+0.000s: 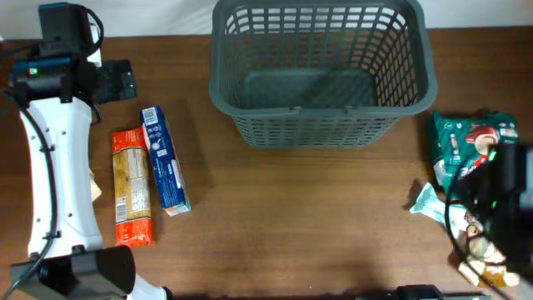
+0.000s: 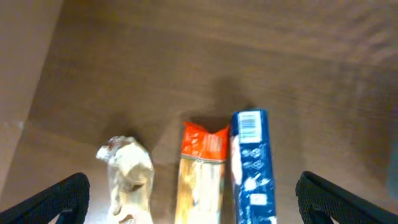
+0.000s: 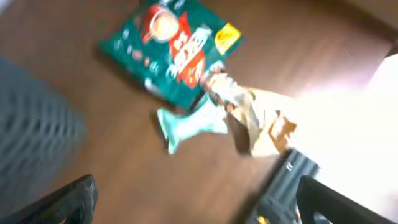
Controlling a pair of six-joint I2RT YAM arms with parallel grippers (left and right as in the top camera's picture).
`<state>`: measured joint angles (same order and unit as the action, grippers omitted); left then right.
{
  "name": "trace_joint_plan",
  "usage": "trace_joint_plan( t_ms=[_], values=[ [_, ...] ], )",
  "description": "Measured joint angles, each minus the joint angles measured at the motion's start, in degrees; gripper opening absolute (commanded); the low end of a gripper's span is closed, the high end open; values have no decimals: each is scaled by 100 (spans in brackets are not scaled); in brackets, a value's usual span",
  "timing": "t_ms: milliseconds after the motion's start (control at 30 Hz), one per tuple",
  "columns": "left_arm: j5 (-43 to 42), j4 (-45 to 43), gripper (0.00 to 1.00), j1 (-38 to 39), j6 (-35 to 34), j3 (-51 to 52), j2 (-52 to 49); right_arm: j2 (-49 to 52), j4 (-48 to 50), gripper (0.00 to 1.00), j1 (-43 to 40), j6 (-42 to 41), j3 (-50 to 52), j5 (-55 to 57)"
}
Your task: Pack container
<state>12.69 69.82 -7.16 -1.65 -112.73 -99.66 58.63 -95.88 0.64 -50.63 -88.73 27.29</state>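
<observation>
The dark grey basket [image 1: 321,129] stands upright at the far middle of the brown wooden worktop [image 1: 316,225], its open top facing up and its slotted walls all in view from overhead. It sits between the goods on either side. To its left, an orange packet [image 1: 132,187] and a blue box [image 1: 165,162] lie flat side by side, touching or nearly so along their long edges, just beside the white left arm [image 1: 54,167]. The left wrist view shows the same pair, orange packet [image 2: 200,174] left of the blue box [image 2: 252,168] with its barcode end farthest from the camera, and a pale crumpled wrapper [image 2: 127,177] lying near the orange packet's other side. The left claw [image 2: 191,183] stands wide, its two dark fingers at the lower corners of that view, above the worktop and gripping nothing. At the right edge of the worktop lies a green packet [image 1: 466,142], with a pale teal packet [image 1: 429,202] just below it in the overhead view. The right wrist view is blurred, yet it shows the green packet [image 3: 171,50], the teal packet [image 3: 189,124] touching its edge, and a tan wrapper [image 3: 255,118] against both. The right claw [image 3: 196,186] is likewise spread wide and grips nothing.
</observation>
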Motion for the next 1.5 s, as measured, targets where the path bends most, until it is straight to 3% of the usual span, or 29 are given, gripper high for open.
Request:
trace_joint_plan(
  t_ms=[100,200,267,300,400,667,700,767,900,1033,1233,1500],
  values=[
    [-269,-212,99,2,140,2,-2,-564,758,99,-2,-356,1482,334],
    [-437,-238,99,0,212,2,0,-549,2201,99,-2,-446,2728,804],
    [-466,-236,99,0,212,2,0,-411,2981,99,-2,-98,3091,918],
    [-483,-238,99,2,216,2,0,-352,4223,99,-57,538,3373,748],
    [-603,-140,99,0,323,0,0,57,5429,99,-417,1770,3464,33],
    [-802,142,99,7,535,0,0,1169,6116,100,-3235,3672,3467,-2483],
    [-807,166,99,7,535,0,0,1259,6170,95,-3585,3899,3467,-2793],
    [-824,184,99,7,535,0,0,1497,6437,99,-4422,4323,3467,-3423],
    [-890,310,99,7,535,0,0,1801,6194,99,-5366,4483,3475,-3858],
    [-1016,439,99,7,535,0,0,1888,6959,99,-5818,4765,3539,-4061],
    [-1084,470,99,7,535,0,0,2140,8974,99,-5860,6227,3526,-4970],
    [-1084,597,99,7,535,0,0,4138,9294,99,-5862,6566,3510,-5866]
  ],
)
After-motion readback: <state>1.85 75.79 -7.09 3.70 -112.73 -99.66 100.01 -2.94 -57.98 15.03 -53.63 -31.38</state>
